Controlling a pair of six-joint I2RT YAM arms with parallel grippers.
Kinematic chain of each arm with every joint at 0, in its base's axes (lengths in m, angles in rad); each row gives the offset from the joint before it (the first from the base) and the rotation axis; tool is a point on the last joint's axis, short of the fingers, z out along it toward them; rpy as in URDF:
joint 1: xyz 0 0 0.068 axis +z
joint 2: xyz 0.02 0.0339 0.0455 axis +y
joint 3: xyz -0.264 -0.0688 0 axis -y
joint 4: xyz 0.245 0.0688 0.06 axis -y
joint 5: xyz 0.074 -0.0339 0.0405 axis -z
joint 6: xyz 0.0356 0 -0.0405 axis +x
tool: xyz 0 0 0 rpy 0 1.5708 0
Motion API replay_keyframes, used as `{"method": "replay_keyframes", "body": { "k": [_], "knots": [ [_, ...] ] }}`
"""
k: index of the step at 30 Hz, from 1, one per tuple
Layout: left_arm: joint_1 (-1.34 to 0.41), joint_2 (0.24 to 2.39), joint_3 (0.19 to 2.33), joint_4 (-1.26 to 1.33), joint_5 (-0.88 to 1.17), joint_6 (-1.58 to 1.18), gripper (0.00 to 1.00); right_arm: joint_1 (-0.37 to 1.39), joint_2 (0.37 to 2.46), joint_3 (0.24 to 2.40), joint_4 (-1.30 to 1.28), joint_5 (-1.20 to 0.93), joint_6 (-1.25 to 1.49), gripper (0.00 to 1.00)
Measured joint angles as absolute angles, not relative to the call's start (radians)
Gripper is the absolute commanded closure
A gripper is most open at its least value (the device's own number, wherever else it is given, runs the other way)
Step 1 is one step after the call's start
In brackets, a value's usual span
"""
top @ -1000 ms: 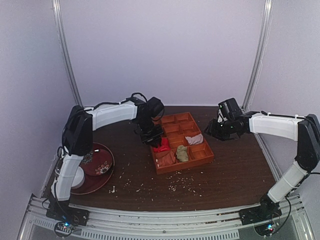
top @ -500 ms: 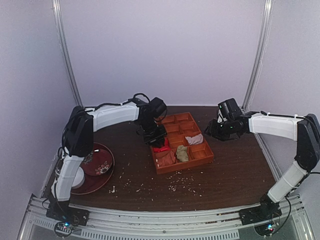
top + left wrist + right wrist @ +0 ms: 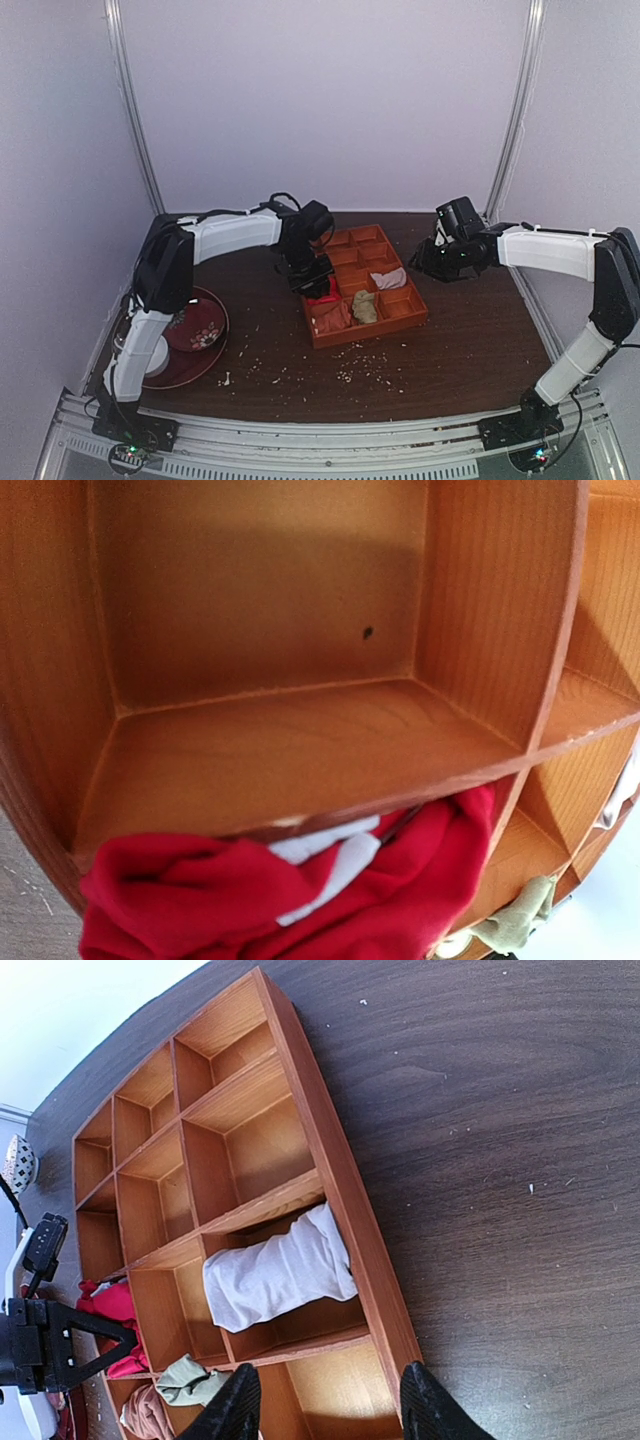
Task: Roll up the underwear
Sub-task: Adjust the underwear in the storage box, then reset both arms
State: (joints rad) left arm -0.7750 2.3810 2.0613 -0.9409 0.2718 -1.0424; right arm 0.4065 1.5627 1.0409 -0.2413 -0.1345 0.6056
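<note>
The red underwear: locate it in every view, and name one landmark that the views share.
Top external: the underwear shows as a small red patch at the left side of the orange tray, near the picture's middle.
Left wrist: it fills the bottom edge, bunched just below a tray divider.
Right wrist: far left and low, partly hidden.
Shared landmark: the orange tray's compartments.

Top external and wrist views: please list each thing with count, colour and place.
underwear: one, red, tray's left column
tray: one, orange-brown, divided, table's middle
white cloth: one, tray's right column
beige cloth: one, tray's middle column
pinkish cloth: one, tray's near-left compartment
plates: seemingly two, dark red, table's left
crumbs: many, pale, before the tray
table: one, dark brown
left claw: black, at the underwear, jaws hidden
right claw: black, open, by tray's right side
</note>
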Motion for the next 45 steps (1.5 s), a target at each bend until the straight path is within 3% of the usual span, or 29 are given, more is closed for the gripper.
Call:
{"method": "replay_keyframes", "body": {
  "k": [32,37,39,41,45],
  "knots": [
    [-0.762,2.402,2.097,-0.933,0.188,-1.005,0.78,0.406,1.497,1.04,-0.292,-0.121,0.601,0.51],
    [-0.762,2.389,2.093,-0.932,0.186,-0.987,0.74,0.406,1.456,1.031,-0.295,-0.114,0.595,0.39],
    [-0.762,2.37,2.088,-0.932,0.18,-0.968,0.7,0.406,1.431,1.02,-0.295,-0.111,0.588,0.24],
    [-0.762,2.342,2.082,-0.931,0.172,-0.947,0.67,0.406,1.408,1.013,-0.296,-0.109,0.585,0.02],
    [-0.759,2.222,2.044,-0.899,0.153,-0.886,0.57,0.406,1.366,1.01,-0.295,-0.104,0.561,0.0]
  ]
}}
